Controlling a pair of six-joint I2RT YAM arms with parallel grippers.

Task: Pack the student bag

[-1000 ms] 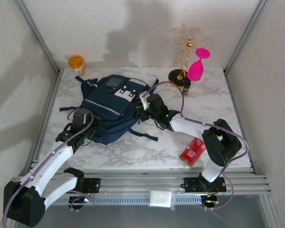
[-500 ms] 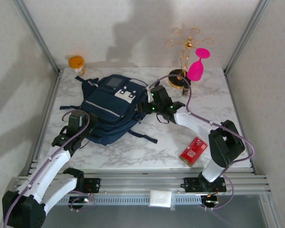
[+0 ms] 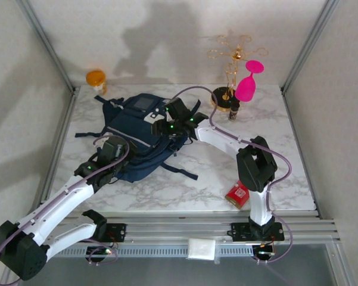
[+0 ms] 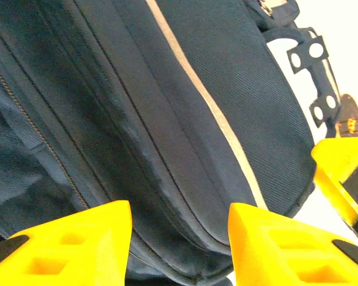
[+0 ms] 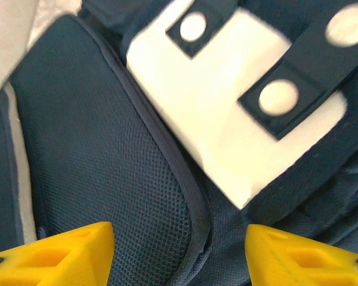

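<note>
Navy student bag [image 3: 131, 134] beneath parted left claw [image 4: 176, 214] and right claw [image 5: 179, 232]

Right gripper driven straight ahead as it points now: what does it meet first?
The student bag: its navy mesh panel, beside the white patch, sits dead ahead of the open right gripper. Gap unclear, likely small.

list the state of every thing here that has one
student bag, lying flat, front up
left tool, open above the bag
right tool, open above the white patch
pink glass, upside down
gold stand, upright
orange bottle, upright
red pack, lying flat
</note>
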